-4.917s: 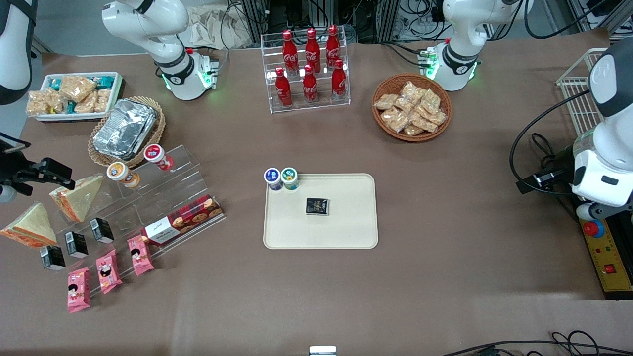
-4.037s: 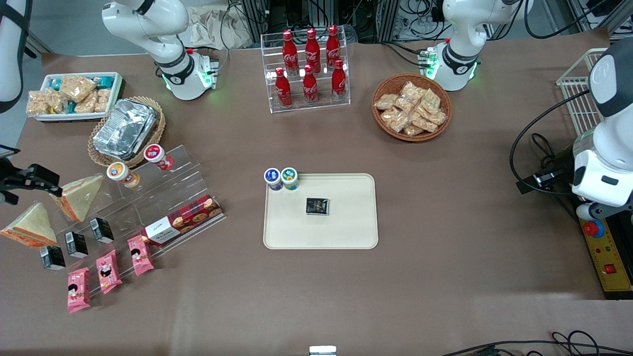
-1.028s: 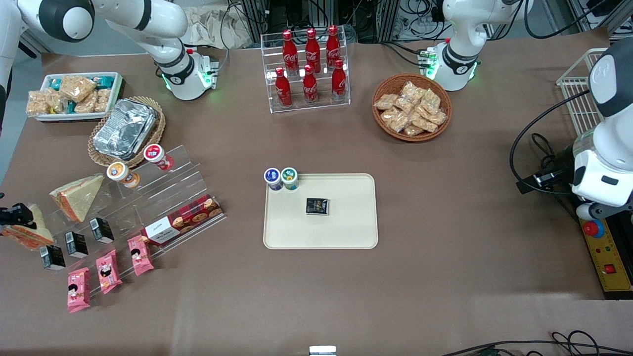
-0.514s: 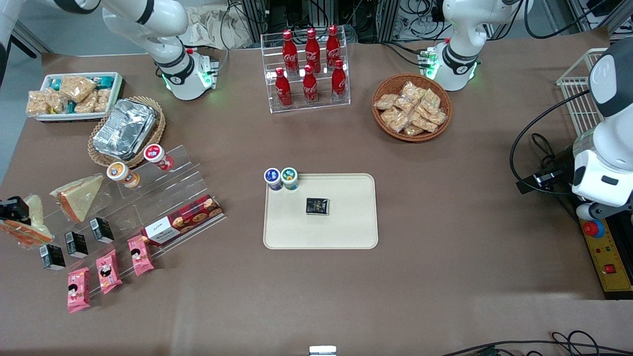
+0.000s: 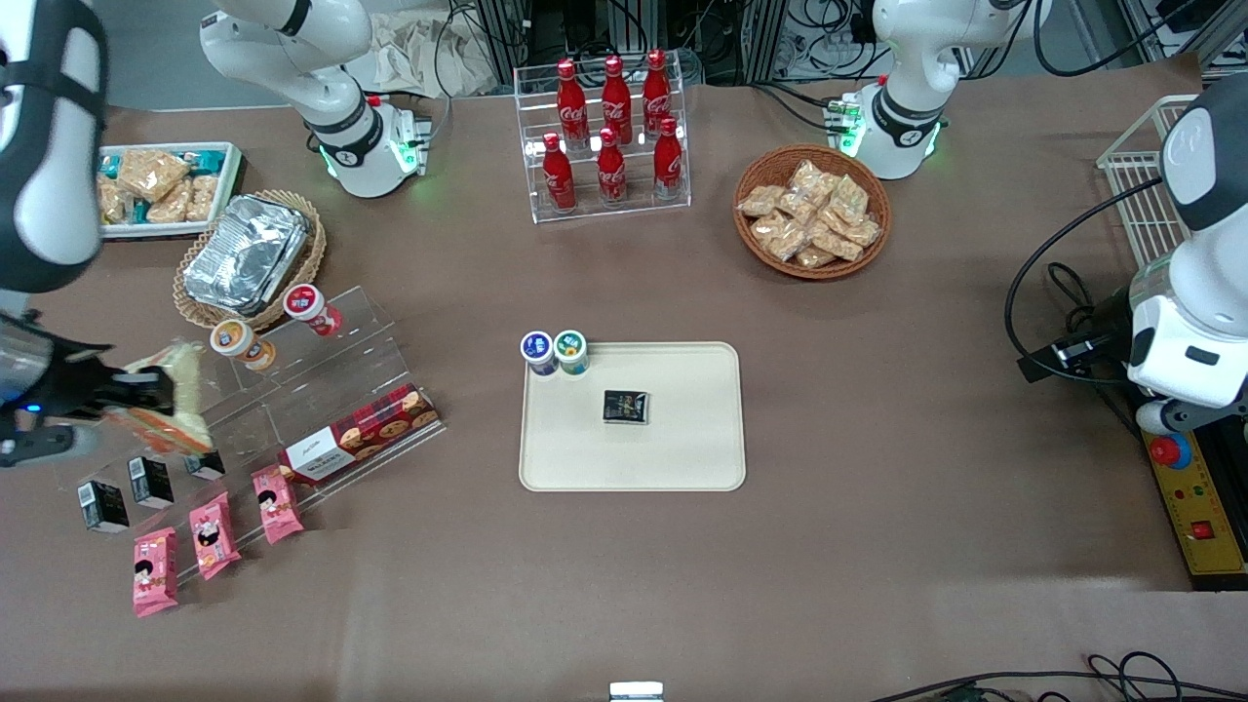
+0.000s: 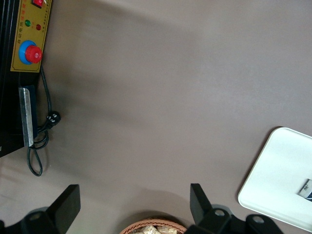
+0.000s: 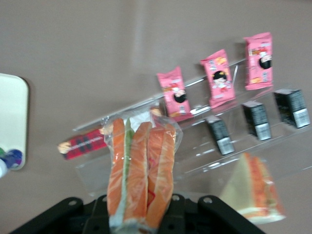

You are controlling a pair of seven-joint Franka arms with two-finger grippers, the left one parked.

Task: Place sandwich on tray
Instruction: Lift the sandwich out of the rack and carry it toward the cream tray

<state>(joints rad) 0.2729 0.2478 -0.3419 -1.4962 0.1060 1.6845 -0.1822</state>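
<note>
My right gripper [image 5: 146,395] is shut on the sandwich [image 5: 174,427], a clear-wrapped wedge with orange filling. It holds the sandwich in the air above the acrylic stand, at the working arm's end of the table. In the right wrist view the sandwich [image 7: 139,161] stands between the fingers of the gripper [image 7: 139,210], cut face toward the camera. The second wedge sandwich [image 7: 256,187] lies on the stand below. The cream tray [image 5: 682,448] sits mid-table, well apart from the gripper; its corner shows in the right wrist view [image 7: 12,117].
The tray holds a small black packet [image 5: 625,407], with two small cups [image 5: 554,353] at its corner. The acrylic stand [image 5: 322,390] carries black cartons [image 5: 102,504], pink packets [image 5: 214,534] and a cookie box [image 5: 361,444]. Foil trays [image 5: 246,253] and a cola rack [image 5: 609,136] stand farther from the camera.
The gripper came down on the outermost sandwich, closed on it, lifted it off the table and carried it toward the tray, over the stand.
</note>
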